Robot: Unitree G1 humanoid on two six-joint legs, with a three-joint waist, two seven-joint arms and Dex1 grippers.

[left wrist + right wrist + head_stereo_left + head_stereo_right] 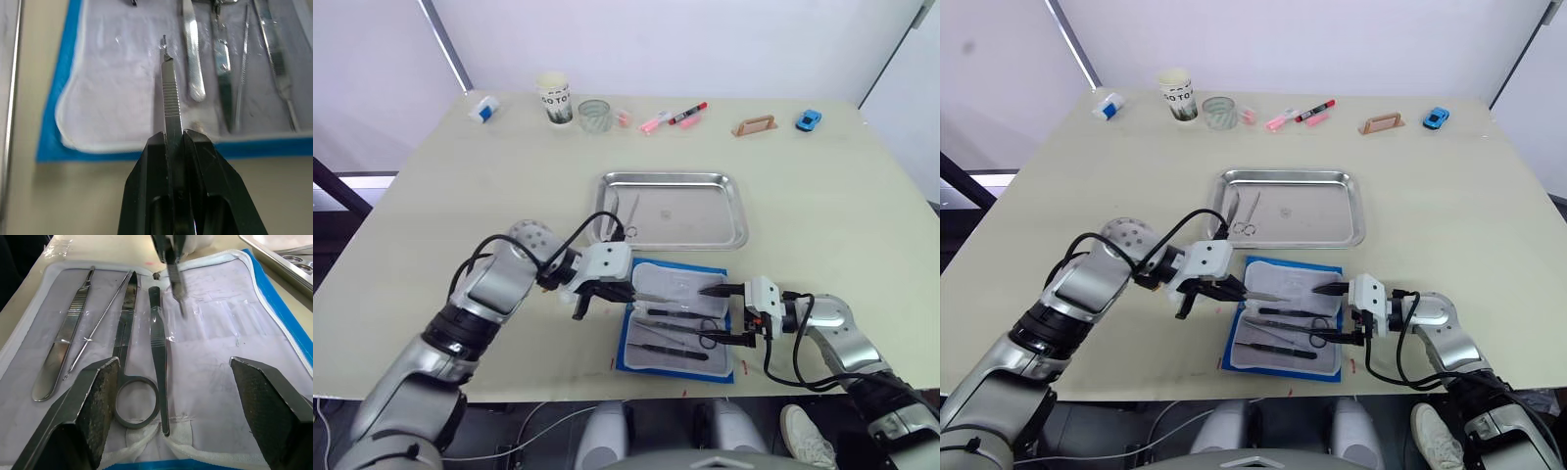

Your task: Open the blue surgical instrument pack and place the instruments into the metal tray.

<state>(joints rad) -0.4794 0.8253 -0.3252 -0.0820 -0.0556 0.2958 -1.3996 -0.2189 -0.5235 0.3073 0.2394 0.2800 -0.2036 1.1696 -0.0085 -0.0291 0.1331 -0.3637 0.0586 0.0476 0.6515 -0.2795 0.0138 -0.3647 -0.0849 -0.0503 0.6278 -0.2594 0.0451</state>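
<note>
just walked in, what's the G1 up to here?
It's emptying the open blue surgical instrument pack into the metal tray. The left tool is shut on a slim steel instrument, held over the pack's lining. The right tool hangs open above the instruments still in the pack. One pair of scissors lies in the tray.

Stereo head views looked forward and down over the table [431, 196], sharing almost the same scene with a slight sideways offset. Each wrist view looked closely along its own fingers at the open blue surgical instrument pack [677, 318], which all four views shared.
</note>
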